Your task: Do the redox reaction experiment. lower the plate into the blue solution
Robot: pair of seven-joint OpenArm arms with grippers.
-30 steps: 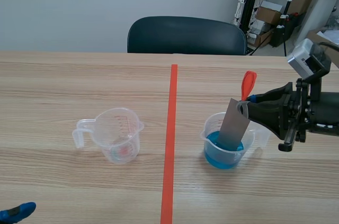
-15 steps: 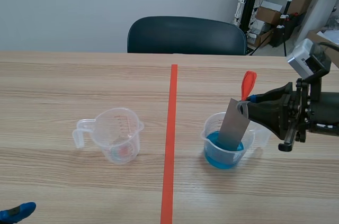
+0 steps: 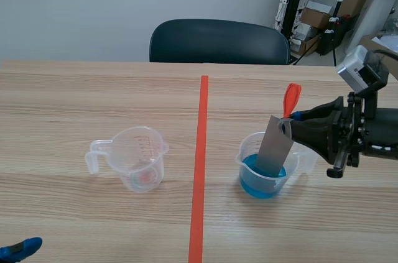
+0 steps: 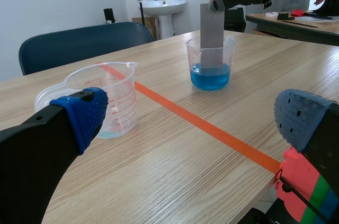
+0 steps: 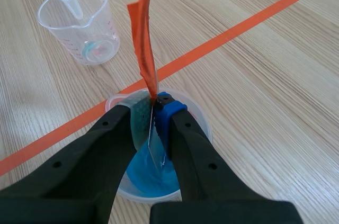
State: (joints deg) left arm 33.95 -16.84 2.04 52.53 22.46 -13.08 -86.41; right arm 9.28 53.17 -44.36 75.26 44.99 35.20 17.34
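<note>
Dipping into blue solution (image 3: 260,182), the plate (image 3: 274,146) hangs from the right pincer (image 3: 288,125).

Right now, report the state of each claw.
Left claw: open, holding nothing.
Right claw: closed on the grey plate, lower end inside the cup of blue solution.

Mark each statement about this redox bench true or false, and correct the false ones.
1. The grey plate has its lower end in the blue solution. True.
2. The right jaws are open and hold nothing. False: they are shut on the plate's top end.
3. The clear measuring cup stands across the tape line from the solution. True.
4. The left jaws grip the clear measuring cup. False: they are open and apart from it.
5. The strip above the plate is green. False: it is orange-red.
</note>
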